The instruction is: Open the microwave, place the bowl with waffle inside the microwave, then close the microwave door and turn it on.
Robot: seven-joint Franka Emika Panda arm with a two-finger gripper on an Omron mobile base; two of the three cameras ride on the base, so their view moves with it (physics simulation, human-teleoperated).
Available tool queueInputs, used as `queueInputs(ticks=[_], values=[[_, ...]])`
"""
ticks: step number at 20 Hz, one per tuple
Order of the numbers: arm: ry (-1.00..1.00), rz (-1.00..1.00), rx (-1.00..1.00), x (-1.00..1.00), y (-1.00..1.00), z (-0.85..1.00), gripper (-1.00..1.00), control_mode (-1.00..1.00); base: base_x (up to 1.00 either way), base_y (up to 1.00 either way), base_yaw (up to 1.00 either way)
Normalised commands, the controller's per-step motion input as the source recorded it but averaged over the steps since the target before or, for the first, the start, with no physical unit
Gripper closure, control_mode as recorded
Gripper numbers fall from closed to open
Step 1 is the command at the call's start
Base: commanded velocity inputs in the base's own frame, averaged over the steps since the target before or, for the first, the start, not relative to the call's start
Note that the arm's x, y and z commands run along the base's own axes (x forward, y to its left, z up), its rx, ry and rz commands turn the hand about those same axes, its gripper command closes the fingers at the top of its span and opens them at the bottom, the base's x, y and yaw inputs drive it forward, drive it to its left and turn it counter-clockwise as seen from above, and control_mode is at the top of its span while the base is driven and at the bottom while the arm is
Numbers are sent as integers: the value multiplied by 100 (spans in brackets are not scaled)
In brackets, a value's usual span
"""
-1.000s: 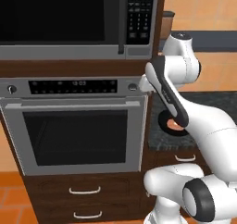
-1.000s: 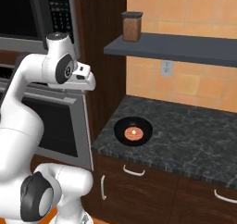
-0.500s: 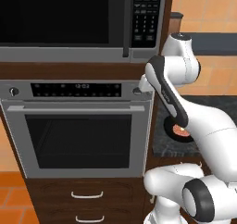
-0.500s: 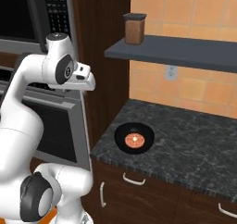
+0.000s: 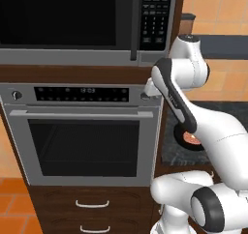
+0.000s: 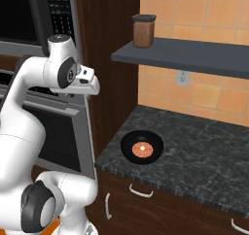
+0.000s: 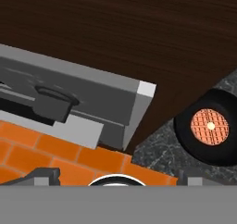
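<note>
Microwave (image 5: 72, 25) door (image 5: 63, 18) closed, above oven (image 5: 82, 141). Bowl (image 6: 142, 147) with waffle (image 6: 142, 149) on counter (image 6: 204, 166), 4 o'clock in hand view. Gripper (image 7: 113, 174) spread wide, empty, beside oven's corner.

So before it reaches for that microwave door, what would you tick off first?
1. Microwave door state known: ok, it is shut, not yet opened.
2. Door handle free to reach: ok, nothing in front of it.
3. Gripper empty and open: ok.
4. Bowl waiting on the counter: ok, beside the oven.
5. Waffle in the bowl: ok, lying flat at its middle.
6. Gripper lined up with the handle: cannot tell.
</note>
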Motion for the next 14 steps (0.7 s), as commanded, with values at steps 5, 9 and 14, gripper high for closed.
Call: queueInputs(ticks=[5,9,14], values=[[-35,-1,1,-74,-10,14,-100,-100,0,0,0],[-68,-8,-8,-70,69,90,-100,-100,0,0,0],[-58,-23,-18,-9,100,94,-100,-100,0,0,0]])
